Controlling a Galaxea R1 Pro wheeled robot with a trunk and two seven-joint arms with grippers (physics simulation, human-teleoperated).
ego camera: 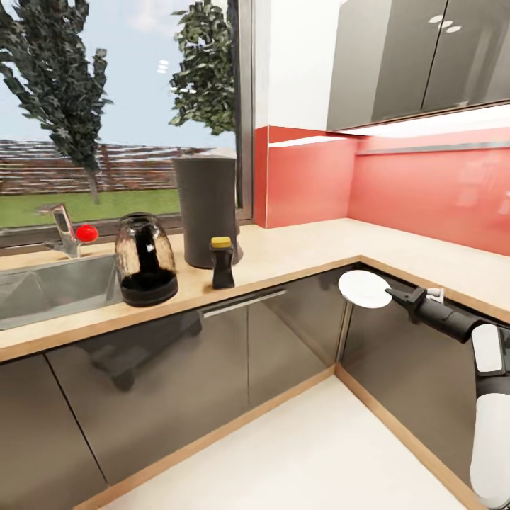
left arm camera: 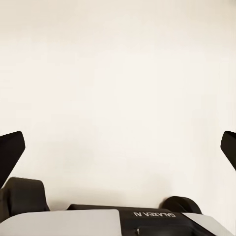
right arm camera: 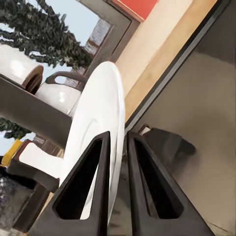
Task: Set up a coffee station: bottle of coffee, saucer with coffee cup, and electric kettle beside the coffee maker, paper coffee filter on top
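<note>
Right gripper pinches the saucer (held on edge) before the dark cabinets. Left gripper gapes wide. Kettle, bottle and coffee maker share the countertop.

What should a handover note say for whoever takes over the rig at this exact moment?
Right gripper: shut on the saucer, held in the air in front of the cabinets, below the counter edge.
Left gripper: open, holding nothing.
On the kitchen countertop: coffee maker, bottle of coffee just in front of it, electric kettle beside it, toward the sink.
Done: bottle and kettle placed.
Left: set the saucer by the coffee maker, cup onto it, filter on top.
</note>
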